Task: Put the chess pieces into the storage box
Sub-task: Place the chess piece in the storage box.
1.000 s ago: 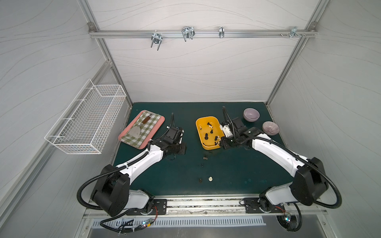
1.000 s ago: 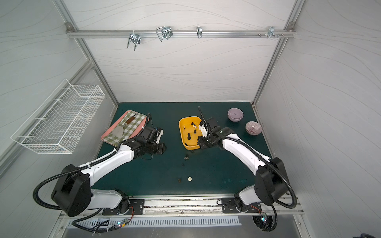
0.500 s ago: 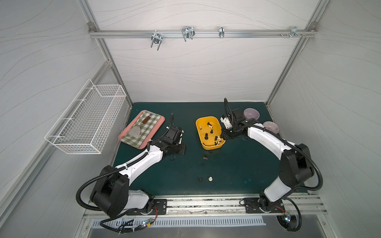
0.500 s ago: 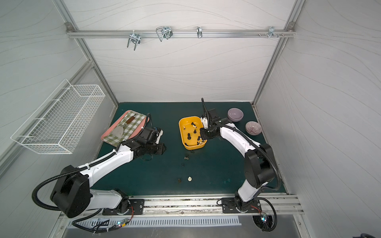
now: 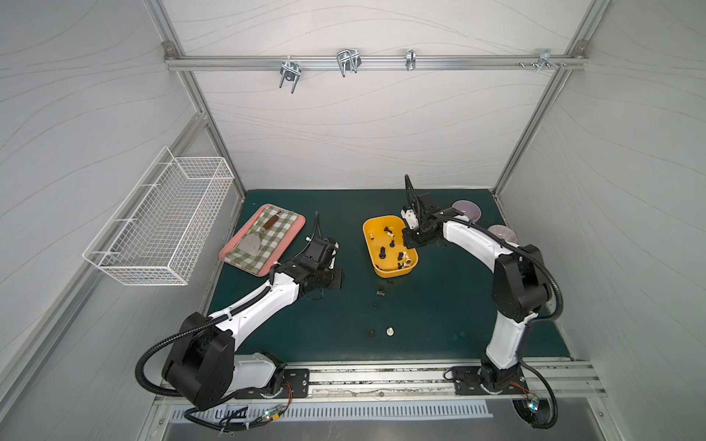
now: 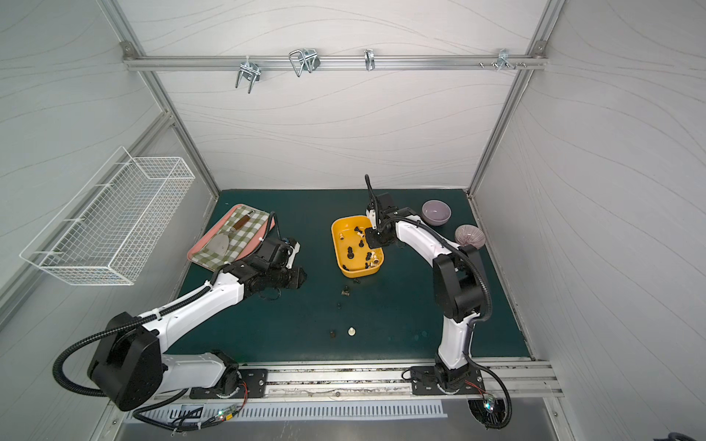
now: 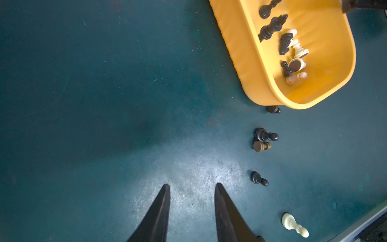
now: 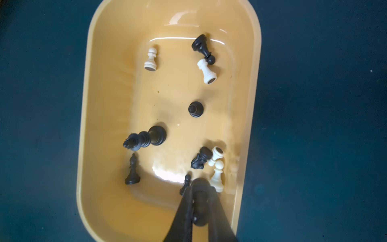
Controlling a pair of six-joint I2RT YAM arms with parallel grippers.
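**Several chess pieces awaited pickup while one hung over the box**

Pinching a small black chess piece (image 8: 199,202), the right end effector (image 8: 200,188) hovered over one end of the shallow yellow plastic storage box (image 8: 100,104). I judged it well lined up for a drop inside the walls. Roughly ten black and cream pieces lay scattered within.

Over the dark green desk (image 7: 83,83), the left end effector (image 7: 191,185) stood partly spread and empty. A lone black pawn (image 7: 259,178) lay near it, with nothing between them. Trickier were two dark pieces (image 7: 265,136) that lay touching, and another dark piece (image 7: 273,109) tucked against the box's outer wall. A smooth purple bowl (image 6: 436,212) and the pink tray with checked cloth (image 5: 240,266) sat well apart.
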